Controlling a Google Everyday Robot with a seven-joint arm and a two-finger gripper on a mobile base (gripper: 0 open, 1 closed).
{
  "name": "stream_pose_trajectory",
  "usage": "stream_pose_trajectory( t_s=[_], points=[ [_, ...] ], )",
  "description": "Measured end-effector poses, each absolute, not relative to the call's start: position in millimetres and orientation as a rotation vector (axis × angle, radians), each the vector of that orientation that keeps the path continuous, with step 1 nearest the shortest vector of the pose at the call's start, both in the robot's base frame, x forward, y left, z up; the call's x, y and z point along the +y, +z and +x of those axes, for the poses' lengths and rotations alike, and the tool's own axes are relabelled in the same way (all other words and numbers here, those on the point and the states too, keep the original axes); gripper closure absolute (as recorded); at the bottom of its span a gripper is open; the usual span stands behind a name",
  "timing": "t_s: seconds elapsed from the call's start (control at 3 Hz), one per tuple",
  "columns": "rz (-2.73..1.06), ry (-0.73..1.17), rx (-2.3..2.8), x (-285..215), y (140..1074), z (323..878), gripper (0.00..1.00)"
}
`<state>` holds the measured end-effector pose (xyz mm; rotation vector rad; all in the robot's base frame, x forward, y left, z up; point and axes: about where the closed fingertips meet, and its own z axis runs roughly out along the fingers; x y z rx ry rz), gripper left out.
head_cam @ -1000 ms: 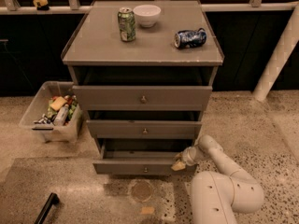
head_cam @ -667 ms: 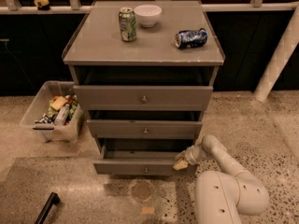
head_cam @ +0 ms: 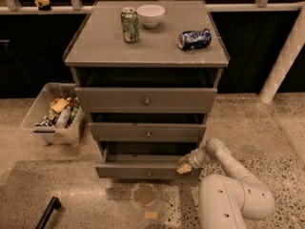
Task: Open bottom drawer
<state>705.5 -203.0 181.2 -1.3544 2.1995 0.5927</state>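
Note:
The bottom drawer [head_cam: 128, 171] is the lowest of three grey-brown fronts and carries a small brass knob [head_cam: 148, 173] at its centre. It stands pulled out a little, further than the two drawers above, with a dark gap showing behind its top edge. My gripper [head_cam: 185, 167] sits at the drawer's right end, touching the top corner of the front panel, on the end of my white arm [head_cam: 224, 161].
On the cabinet top [head_cam: 95, 44] stand a green can [head_cam: 129, 25] and a white bowl [head_cam: 150, 15], with a blue can [head_cam: 195, 38] lying on its side. A clear bin of items [head_cam: 52, 114] sits on the floor to the left. A black handle [head_cam: 46, 212] lies lower left.
The arm has lifted and shifted slightly to the right at the drawer's right end. The drawer's position looks the same.

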Motion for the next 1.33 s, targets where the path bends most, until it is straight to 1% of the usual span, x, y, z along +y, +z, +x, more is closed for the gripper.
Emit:
stream_pose_trajectory(
  t_s=[0.33, 0.67, 1.33],
  points=[
    [-1.356, 0.595, 2.204, -202.9, 177.5, 702.9, 1.0],
    [-1.362, 0.62, 2.203, -204.5, 164.3, 687.8, 1.0],
    [-1.35, 0.599, 2.193, -212.3, 161.5, 679.6, 1.0]
  ],
)
